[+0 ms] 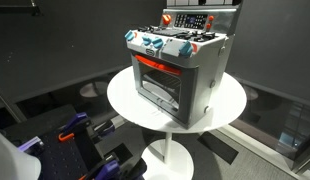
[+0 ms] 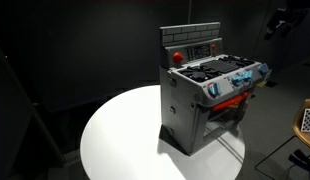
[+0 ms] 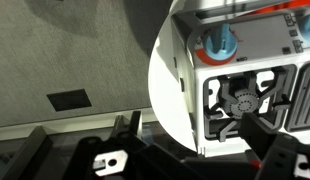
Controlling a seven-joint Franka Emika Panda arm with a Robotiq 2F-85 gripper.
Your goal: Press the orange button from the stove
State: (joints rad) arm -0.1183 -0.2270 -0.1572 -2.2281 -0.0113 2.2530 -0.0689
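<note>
One stove off-centre on round white table, near its rim, hand spread above stove's top edge

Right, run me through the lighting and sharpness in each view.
In both exterior views the white round table is brightly lit against a near-black room, and the toy stove is readable and large. In the wrist view the burner and blue knob look slightly soft, and the foreground is dark.
</note>
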